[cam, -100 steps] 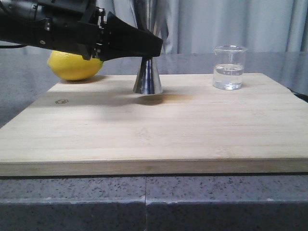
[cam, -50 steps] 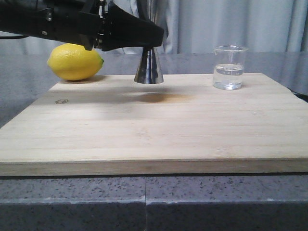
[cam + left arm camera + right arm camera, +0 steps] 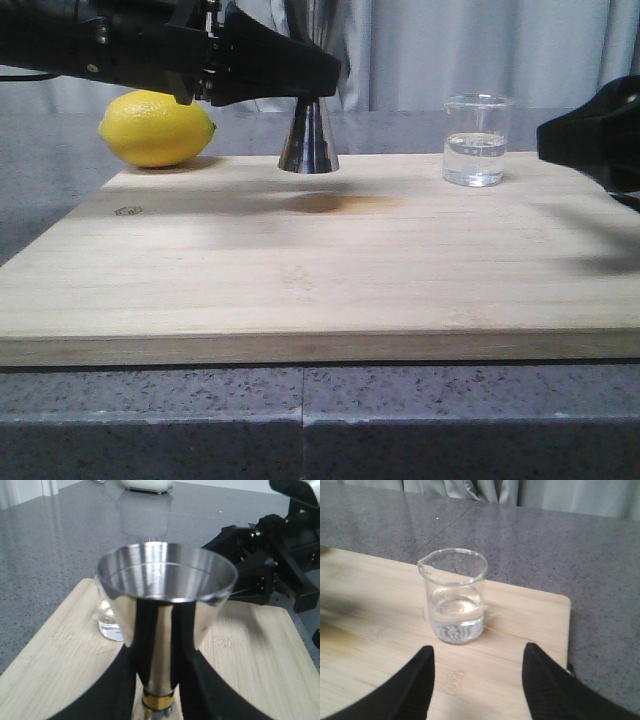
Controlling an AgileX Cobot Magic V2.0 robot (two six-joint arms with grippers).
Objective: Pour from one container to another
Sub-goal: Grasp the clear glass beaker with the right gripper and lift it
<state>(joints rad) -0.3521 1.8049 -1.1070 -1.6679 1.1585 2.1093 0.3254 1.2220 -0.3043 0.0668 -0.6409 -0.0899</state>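
Observation:
The steel jigger (image 3: 308,140) hangs just above the wooden board (image 3: 320,270), its shadow beneath it. My left gripper (image 3: 322,80) is shut on its waist, above the gold band; in the left wrist view the fingers (image 3: 140,645) clamp the jigger (image 3: 165,590) upright with its mouth open to the camera. The glass beaker (image 3: 477,140), about half full of clear liquid, stands at the board's back right. My right gripper (image 3: 548,140) sits just to its right, open. In the right wrist view the beaker (image 3: 455,597) stands ahead of the open gripper (image 3: 477,652), untouched.
A yellow lemon (image 3: 157,128) lies at the board's back left corner, behind my left arm. The board rests on a grey speckled counter (image 3: 300,420). Curtains hang behind. My right arm (image 3: 270,565) shows beyond the jigger in the left wrist view.
My left gripper lifted the jigger off the board, then held it still. My right gripper has come into the front view from the right, toward the beaker.

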